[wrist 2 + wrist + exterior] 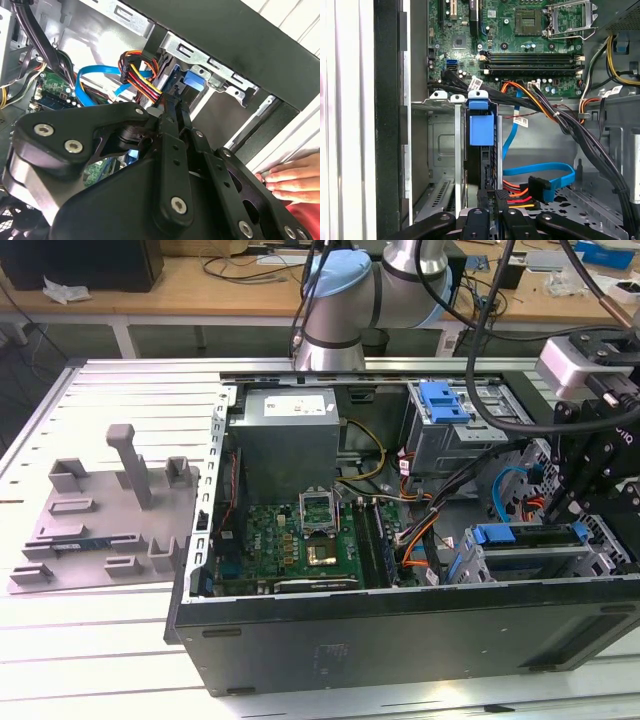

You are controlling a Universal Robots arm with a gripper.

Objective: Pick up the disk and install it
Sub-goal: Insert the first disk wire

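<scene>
**Disk seated edge-on in the drive cage, end effector at its rear**

An open computer case [400,640] is seen lying on its side on a slatted white tabletop [100,640] in the exterior view. Inside it, a green motherboard [300,540] and a grey power-supply box [290,435] are visible. A grey fixture plate [100,515] with upright pegs is placed on the tabletop toward the exterior view's left of the case.

The disk [481,150] is found standing on edge in a slot of the metal drive cage [440,150] in the first wrist view, its blue carrier frame tab [481,127] facing the motherboard. In the exterior view the same blue carrier edge [530,534] is seen along the top of the cage near the case's front wall.

The end effector [492,200] is positioned at the disk's cable end, with the black fingers [170,130] drawn narrow and close together against the edge of the drive; whether the disk is actually clamped cannot be told. A bundle of red, yellow and black power wires [142,75] and a blue data cable [540,175] are lying just beside the fingers.

A person's hand [292,177] is seen resting on the tabletop beside the case's outer wall in the second wrist view.
</scene>
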